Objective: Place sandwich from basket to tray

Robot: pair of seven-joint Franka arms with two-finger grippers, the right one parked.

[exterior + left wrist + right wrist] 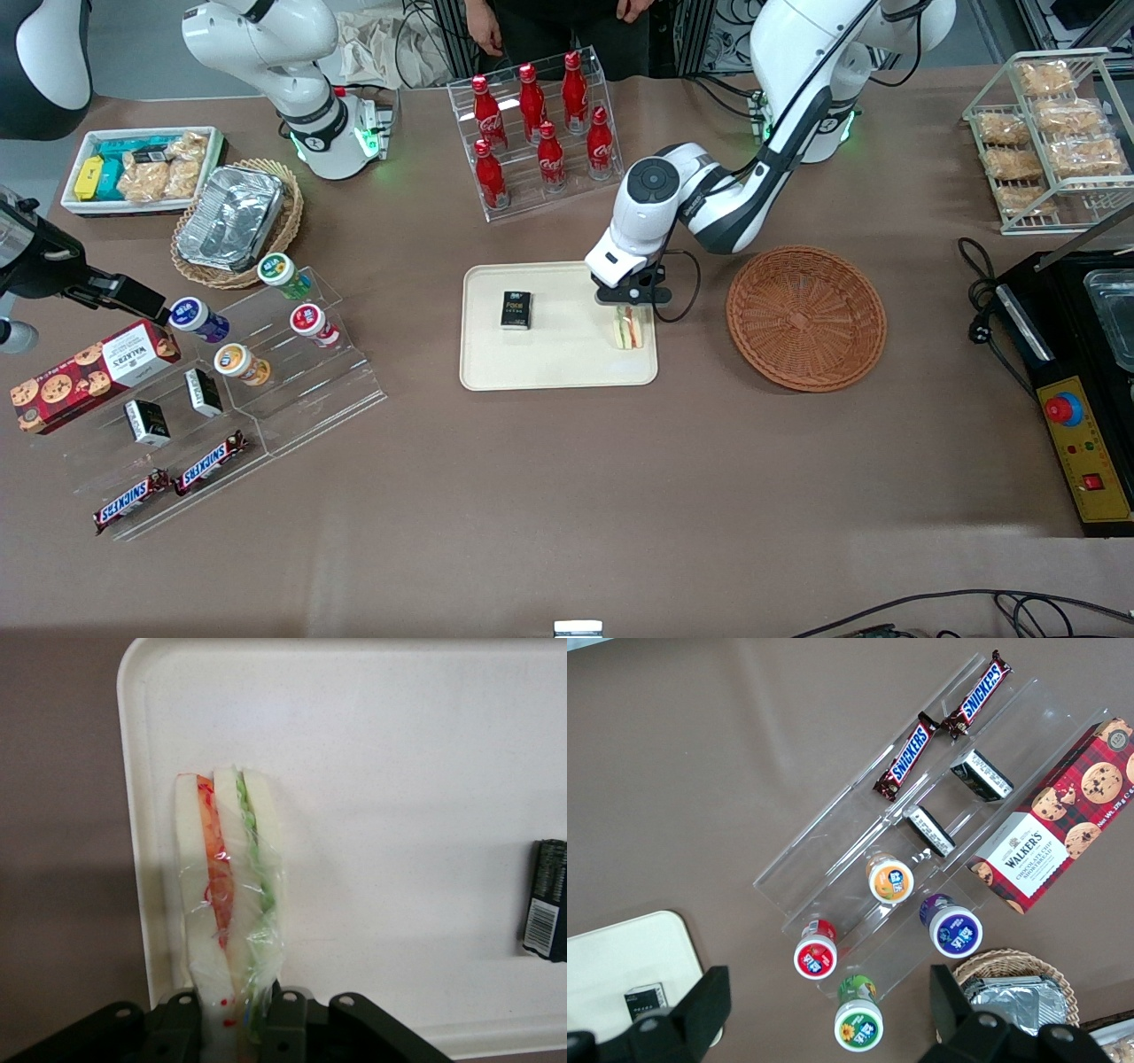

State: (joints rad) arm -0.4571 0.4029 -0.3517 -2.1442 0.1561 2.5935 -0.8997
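Note:
The sandwich (pixel 628 330) (pixel 226 904), a plastic-wrapped white wedge with orange-red and green filling, stands on edge at the rim of the cream tray (pixel 567 359) (pixel 399 797), on the side nearest the basket. My left gripper (pixel 630 308) (pixel 232 1014) is directly above it, shut on the sandwich's upper end, one finger on each bread face. Whether the sandwich touches the tray surface or hangs just above it, I cannot tell. The reddish-brown wicker basket (pixel 805 317) lies beside the tray toward the working arm's end, with nothing in it.
A small black box (pixel 516 310) (pixel 547 899) lies on the tray toward the parked arm's end. A rack of red bottles (pixel 540 124) stands farther from the front camera. A clear stand with cups and snacks (pixel 266 346) and a foil-filled tan basket (pixel 235 221) are toward the parked arm's end.

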